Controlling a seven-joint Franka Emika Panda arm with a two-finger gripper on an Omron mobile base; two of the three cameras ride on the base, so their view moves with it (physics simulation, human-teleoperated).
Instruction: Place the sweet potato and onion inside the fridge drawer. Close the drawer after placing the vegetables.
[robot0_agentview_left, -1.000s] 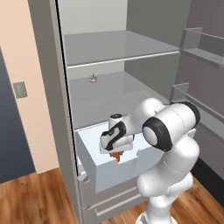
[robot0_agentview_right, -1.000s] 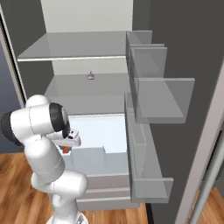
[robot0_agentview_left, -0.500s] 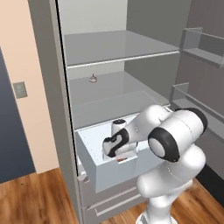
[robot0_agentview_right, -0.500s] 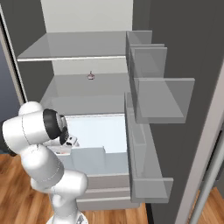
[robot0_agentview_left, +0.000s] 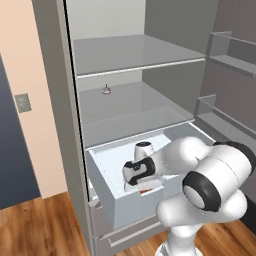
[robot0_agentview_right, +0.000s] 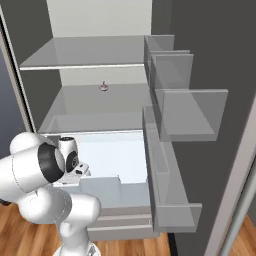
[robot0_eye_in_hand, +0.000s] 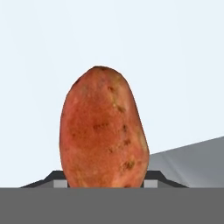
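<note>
Gripper: the gripper (robot0_agentview_left: 141, 186) is down inside the fridge drawer (robot0_agentview_left: 107, 200), near its front wall; its jaws stand narrow, clamped on the sweet potato (robot0_eye_in_hand: 103, 129)

Sweet potato: in the hand view it stands between the two dark tips, one tapered end pointing away from the hand, with the white drawer floor behind it; from the left base view only a sliver of orange-red shows under the hand (robot0_agentview_left: 146, 190); whether it touches the floor I cannot tell

Fridge drawer: pulled out toward the robot, below the lowest glass shelf (robot0_agentview_right: 95, 107); its pale walls and white floor (robot0_agentview_right: 117, 157) are plain from the right base view, with the notch in the near wall

Onion: the small pinkish item with a pointed top, far back on the lower glass shelf in both base views

Shelf: the onion sits far back on the lower shelf, well apart from the drawer

Door: the open fridge door on the right carries clear bins (robot0_agentview_right: 186, 114)

Progress: I judge the first placement nearly done, with the sweet potato low in the drawer but not yet released

Left to do: let go, lift clear, fetch the onion and set it in, then push the drawer shut
</note>
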